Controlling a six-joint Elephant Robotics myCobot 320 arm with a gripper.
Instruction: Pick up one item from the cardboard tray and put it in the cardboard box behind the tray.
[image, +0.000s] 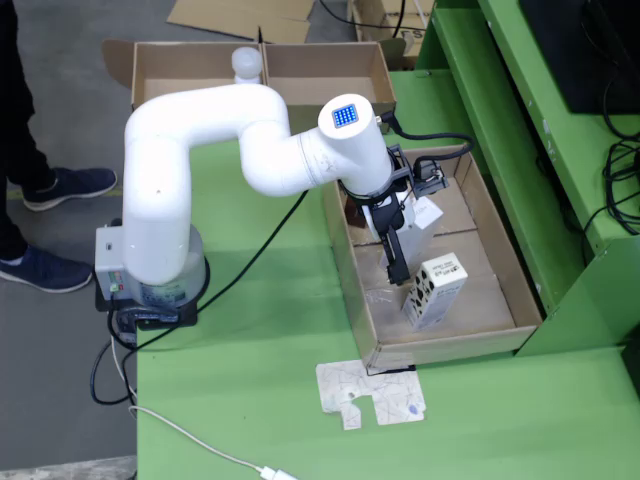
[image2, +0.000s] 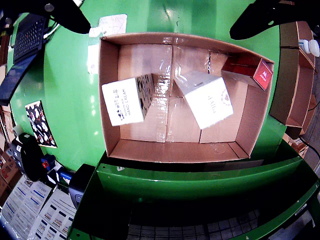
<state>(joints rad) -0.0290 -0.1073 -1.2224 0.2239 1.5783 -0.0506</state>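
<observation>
Green bench, cardboard tray (image2: 109, 90) holds three cartons. Gripper (image: 397, 268) empty, fingers spread. Tilted white carton (image2: 207, 100) could slip.

Even overhead light, soft shadows — gripper view fisheye-warped, glare on tape (image2: 162, 87), dark lower edge.

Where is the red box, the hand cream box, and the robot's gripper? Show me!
red box (image2: 252, 71), gripper-mounted view, on its red side face.
hand cream box (image2: 125, 101), gripper-mounted view, on its white printed top face.
gripper (image: 397, 270), fixed view, at the dark fingertips above the tray floor.
</observation>
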